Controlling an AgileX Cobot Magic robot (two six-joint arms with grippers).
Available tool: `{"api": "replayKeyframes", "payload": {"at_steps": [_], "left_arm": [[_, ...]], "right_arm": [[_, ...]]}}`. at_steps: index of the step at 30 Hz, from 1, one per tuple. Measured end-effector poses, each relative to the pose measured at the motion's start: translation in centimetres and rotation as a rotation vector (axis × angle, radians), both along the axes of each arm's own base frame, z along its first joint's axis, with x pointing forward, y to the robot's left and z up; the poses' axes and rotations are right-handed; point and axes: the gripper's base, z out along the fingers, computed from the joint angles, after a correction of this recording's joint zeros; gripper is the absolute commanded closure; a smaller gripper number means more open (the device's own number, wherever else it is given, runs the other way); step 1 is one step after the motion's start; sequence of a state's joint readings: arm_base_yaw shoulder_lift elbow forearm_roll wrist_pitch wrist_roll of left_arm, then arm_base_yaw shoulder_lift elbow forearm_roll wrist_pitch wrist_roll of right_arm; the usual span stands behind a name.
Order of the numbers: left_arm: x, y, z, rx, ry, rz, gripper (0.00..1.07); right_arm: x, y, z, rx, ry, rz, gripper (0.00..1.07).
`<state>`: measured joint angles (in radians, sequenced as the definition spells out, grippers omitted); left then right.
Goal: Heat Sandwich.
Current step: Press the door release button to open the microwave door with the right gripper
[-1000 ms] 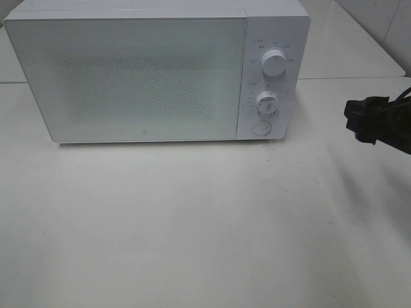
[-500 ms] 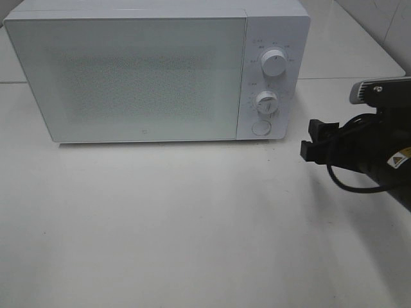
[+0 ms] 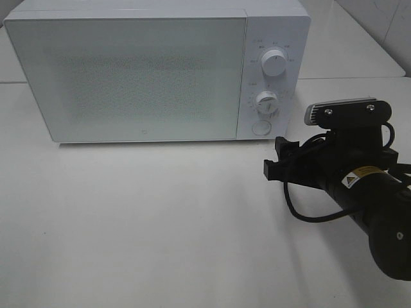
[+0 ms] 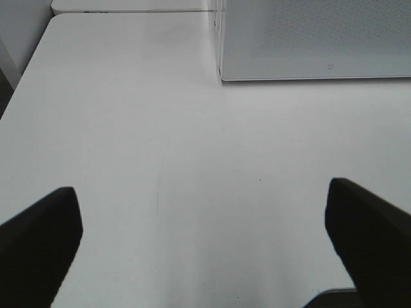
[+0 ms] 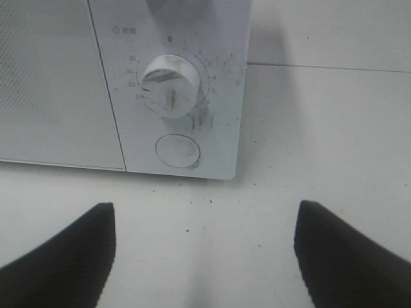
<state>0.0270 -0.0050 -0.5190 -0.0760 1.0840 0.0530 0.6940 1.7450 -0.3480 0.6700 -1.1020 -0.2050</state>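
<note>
Right fingers (image 5: 58,263): two black tips spread wide, released, nothing between them. They hang above the bench (image 3: 160,224), apart from it as far as the overhead view shows, just in front of the microwave's control panel and facing it.

Left fingers (image 4: 38,247): two black tips spread wide, released, with only bare bench between them. The lower corner of the microwave door lies ahead.

Right arm (image 3: 379,212): black, lying across the right side of the bench, with a grey wrist camera (image 3: 347,110) on top and a black cable (image 3: 302,215) looping beneath.

Microwave (image 3: 128,77): white, at the back of the bench, door shut. On its panel, from the top: upper knob (image 3: 274,64), lower knob (image 5: 170,86), round button (image 5: 178,151).

Sandwich: whereabouts cannot be told in any view.
</note>
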Motion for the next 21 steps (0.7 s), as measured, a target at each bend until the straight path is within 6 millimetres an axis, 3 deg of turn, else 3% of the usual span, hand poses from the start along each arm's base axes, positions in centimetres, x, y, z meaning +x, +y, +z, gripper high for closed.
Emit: {"api": "replayKeyframes", "payload": {"at_steps": [12,21], "left_arm": [[0.0,0.0,0.0,0.0,0.0,0.0,0.09],[0.0,0.0,0.0,0.0,0.0,0.0,0.09]], "right_arm": [[0.21,0.2,-0.04,0.045,0.005,-0.021,0.32],[0.2,0.2,-0.05,0.359,0.038,-0.139,0.32]]}}
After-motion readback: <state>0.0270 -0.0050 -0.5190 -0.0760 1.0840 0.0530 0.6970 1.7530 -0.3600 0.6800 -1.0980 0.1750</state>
